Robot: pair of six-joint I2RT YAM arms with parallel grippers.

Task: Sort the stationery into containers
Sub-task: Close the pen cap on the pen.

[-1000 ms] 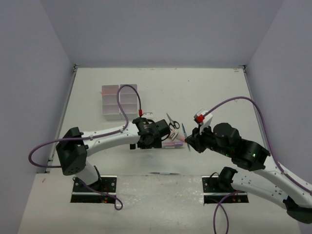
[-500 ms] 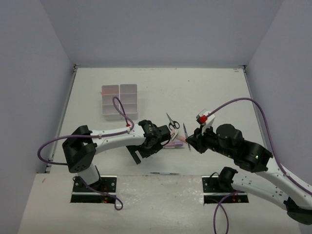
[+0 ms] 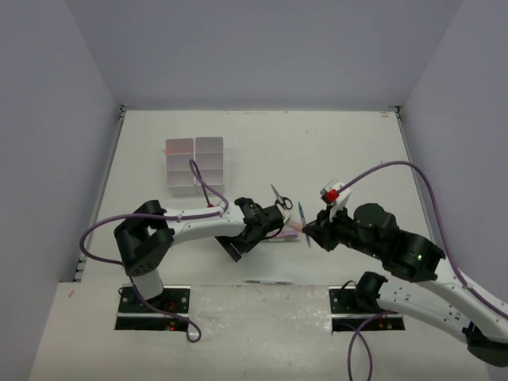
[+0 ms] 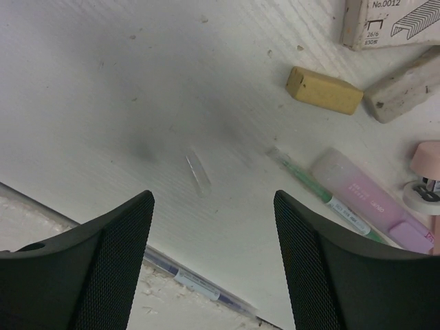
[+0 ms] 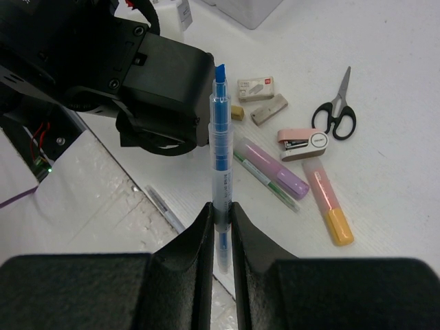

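The right hand (image 5: 220, 221) is clamped on the blue pen (image 5: 220, 148). Its two fingers press the lower barrel, so the pen stands nearly upright, held off the desk (image 3: 349, 151) just right of the stationery cluster. The left hand (image 4: 213, 203) is spread wide apart, holding and touching nothing, over a bare patch of desk close to the near edge. Another pen (image 4: 199, 283) lies in the seam along that edge.

Just beside the left hand lie the green pen (image 4: 313, 192) and the purple marker (image 4: 375, 206), side by side. Past them are a yellowish eraser (image 4: 324, 90), a whitish eraser (image 4: 405, 86) and a staple box (image 4: 392, 20). The right wrist view adds a pink stapler (image 5: 302, 143), the pink-orange marker (image 5: 328, 199) and the scissors (image 5: 335, 113), blades shut, farthest out. The left arm's black wrist crowds the cluster from the left, close to the held pen.

The tray (image 3: 194, 165) sits well apart at the far left, with open desk between it and the cluster. Walls bound the desk at left, right and back.
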